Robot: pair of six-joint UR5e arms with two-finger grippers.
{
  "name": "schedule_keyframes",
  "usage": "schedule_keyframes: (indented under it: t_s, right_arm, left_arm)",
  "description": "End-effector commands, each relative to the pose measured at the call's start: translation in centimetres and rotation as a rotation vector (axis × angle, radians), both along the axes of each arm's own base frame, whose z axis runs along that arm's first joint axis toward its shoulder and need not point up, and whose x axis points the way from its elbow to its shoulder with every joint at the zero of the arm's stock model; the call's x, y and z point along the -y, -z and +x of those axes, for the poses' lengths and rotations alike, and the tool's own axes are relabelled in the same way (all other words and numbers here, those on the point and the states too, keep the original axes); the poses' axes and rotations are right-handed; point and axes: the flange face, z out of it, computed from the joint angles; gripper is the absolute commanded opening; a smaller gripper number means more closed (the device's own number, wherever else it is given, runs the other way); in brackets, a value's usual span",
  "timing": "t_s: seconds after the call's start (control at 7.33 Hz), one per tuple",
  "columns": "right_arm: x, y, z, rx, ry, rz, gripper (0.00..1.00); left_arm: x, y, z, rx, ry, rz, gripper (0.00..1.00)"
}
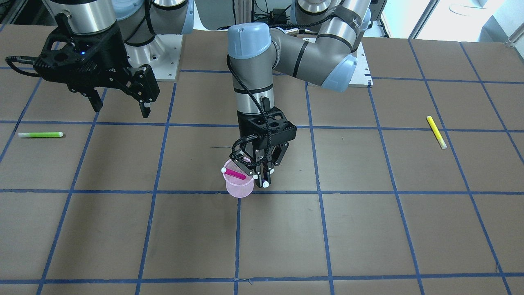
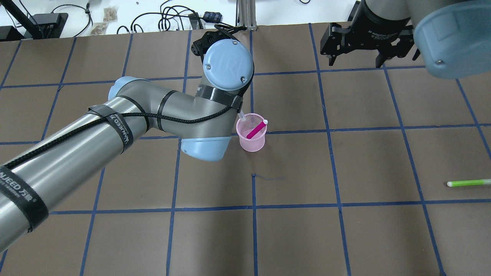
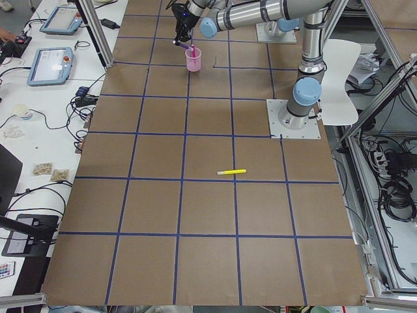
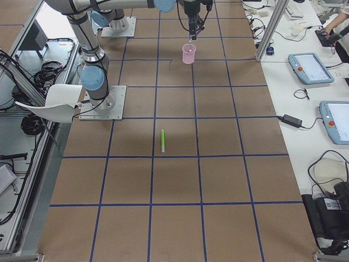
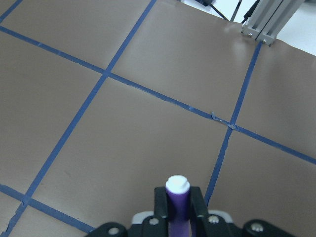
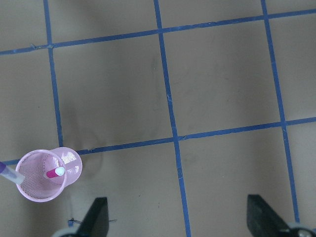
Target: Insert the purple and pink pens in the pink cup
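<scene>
The pink mesh cup stands upright near the table's middle, also in the overhead view and the right wrist view. A pink pen leans inside it, white cap up. My left gripper is shut on the purple pen, right beside the cup's rim. The pen's clear tip reaches the rim, and it also shows at the right wrist view's edge. My right gripper is open and empty, raised far from the cup.
A green pen lies on the table on my right side, also in the overhead view. A yellow pen lies on my left side. Blue tape lines grid the brown table.
</scene>
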Motion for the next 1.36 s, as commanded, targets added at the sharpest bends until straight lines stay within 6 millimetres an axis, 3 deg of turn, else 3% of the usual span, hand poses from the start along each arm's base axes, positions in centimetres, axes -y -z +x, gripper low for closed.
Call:
schedule_keyframes:
  t_s: [0.0, 0.41, 0.95, 1.09, 1.23]
  right_arm:
    - [-0.1, 0.1, 0.0, -0.002, -0.003, 0.001, 1.0]
    - [0.0, 0.1, 0.0, -0.001, 0.002, 0.006, 1.0]
    - [0.5, 0.1, -0.1, 0.0, 0.009, 0.003, 1.0]
    - [0.5, 0.2, -0.1, -0.001, 0.009, 0.007, 1.0]
    - [0.6, 0.3, -0.1, 0.0, 0.011, 0.007, 1.0]
  left_arm:
    - [-0.1, 1.6, -1.3, 0.004, -0.003, -0.009, 0.0]
    - [-1.5, 4.1, -2.1, 0.025, 0.014, -0.029, 0.0]
    - [-3.0, 5.0, -3.0, 0.038, 0.037, -0.013, 0.0]
    - [-3.2, 5.4, -2.9, 0.044, 0.043, -0.004, 0.04]
    - [-3.2, 5.4, -2.9, 0.046, 0.045, -0.003, 0.39]
